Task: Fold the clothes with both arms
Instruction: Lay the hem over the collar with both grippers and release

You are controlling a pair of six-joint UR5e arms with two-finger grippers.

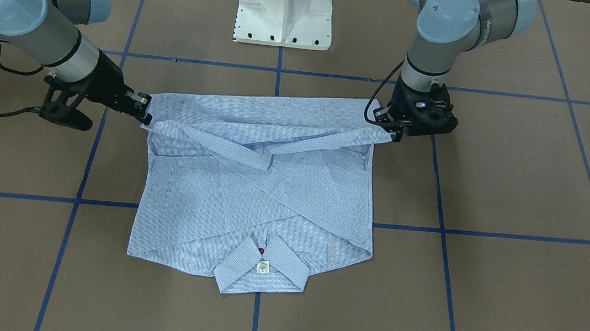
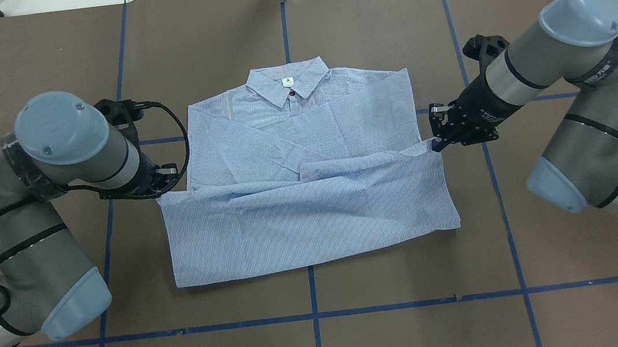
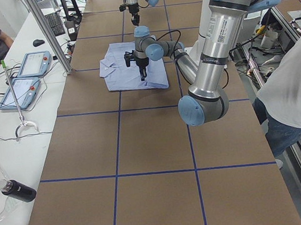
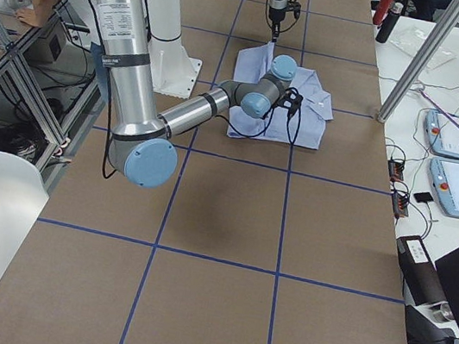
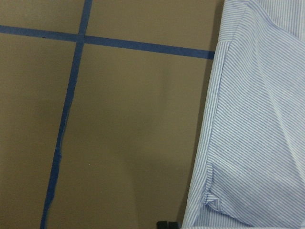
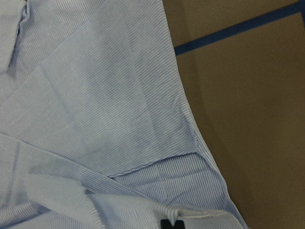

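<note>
The light blue and white striped shirt [image 2: 313, 208] lies front up on the brown table, sleeves crossed over its chest. Its collar [image 2: 288, 82] with the white label points away from the robot. The bottom part is doubled over toward the collar. My left gripper [image 2: 167, 178] is shut on the hem corner at the shirt's left edge, and also shows in the front-facing view [image 1: 393, 132]. My right gripper [image 2: 436, 144] is shut on the opposite hem corner, seen as well from the front [image 1: 144, 113]. The wrist views show striped cloth [image 5: 257, 133] [image 6: 95, 119] pinched at the bottom edge.
The white pedestal base [image 1: 285, 9] stands on the robot's side of the shirt. Blue tape lines [image 2: 313, 315] grid the brown table. A side bench holds teach pendants [image 3: 23, 79] and bottles [image 3: 17, 190]. People stand beside the table [image 3: 295, 83].
</note>
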